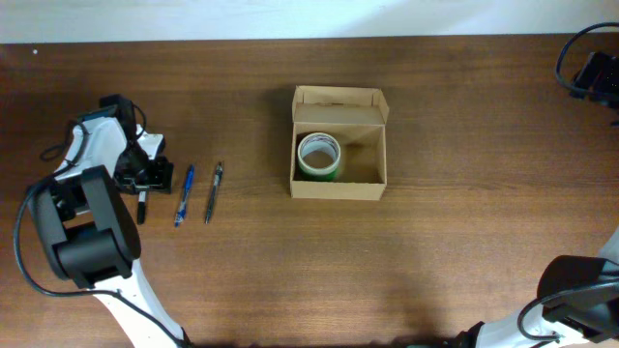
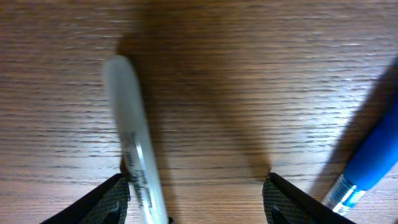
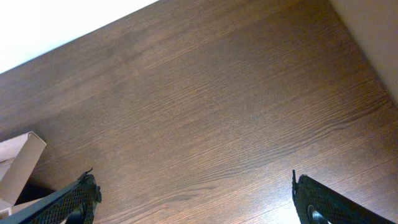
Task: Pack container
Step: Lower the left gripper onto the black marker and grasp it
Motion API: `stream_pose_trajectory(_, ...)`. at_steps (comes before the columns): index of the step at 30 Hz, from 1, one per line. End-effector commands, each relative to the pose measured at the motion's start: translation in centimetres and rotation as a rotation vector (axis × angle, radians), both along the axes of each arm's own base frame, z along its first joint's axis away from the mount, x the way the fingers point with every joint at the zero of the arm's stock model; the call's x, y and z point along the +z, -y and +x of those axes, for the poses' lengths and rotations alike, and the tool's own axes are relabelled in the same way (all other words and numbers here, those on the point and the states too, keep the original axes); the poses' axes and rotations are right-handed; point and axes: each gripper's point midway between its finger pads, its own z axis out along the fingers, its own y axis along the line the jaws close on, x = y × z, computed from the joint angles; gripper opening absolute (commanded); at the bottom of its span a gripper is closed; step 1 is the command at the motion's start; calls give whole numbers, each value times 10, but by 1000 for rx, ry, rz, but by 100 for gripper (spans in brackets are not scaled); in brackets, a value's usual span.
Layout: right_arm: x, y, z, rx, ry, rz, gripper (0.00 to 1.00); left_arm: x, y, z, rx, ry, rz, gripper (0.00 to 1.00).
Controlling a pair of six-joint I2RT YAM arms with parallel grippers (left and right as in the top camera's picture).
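Observation:
The tan cardboard container (image 1: pixel 339 184) sits mid-table with its flap lid (image 1: pixel 339 99) open at the back. A green tape roll (image 1: pixel 319 157) lies inside at its left. My left gripper (image 1: pixel 145 182) is open and low over the table at the far left. In the left wrist view a grey marker (image 2: pixel 132 155) lies between the open fingers (image 2: pixel 196 199), close to the left finger. A blue pen (image 2: pixel 367 163) lies just outside the right finger. My right gripper (image 3: pixel 193 199) is open and empty above bare table. A corner of the container (image 3: pixel 17 163) shows at its left.
The blue pen (image 1: pixel 184 195) and a dark pen (image 1: pixel 213 191) lie side by side right of my left gripper. The marker's dark end (image 1: pixel 142 207) sticks out below it. The right arm (image 1: pixel 598 75) hangs at the far right corner near the table's back edge.

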Motion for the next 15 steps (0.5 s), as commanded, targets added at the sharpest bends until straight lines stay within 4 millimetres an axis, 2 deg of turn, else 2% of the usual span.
stream_pose_trajectory(1, -1, 0, 2, -5, 3, 15, 99, -3, -7, 0, 28, 13, -48, 69)
stream_pose_trajectory(7, -1, 0, 2, -5, 3, 15, 99, -6, -20, -6, 73, 9, -66, 69)
stream_pose_trajectory(15, -1, 0, 2, -5, 3, 15, 99, -20, -8, -9, 41, -31, -85, 65)
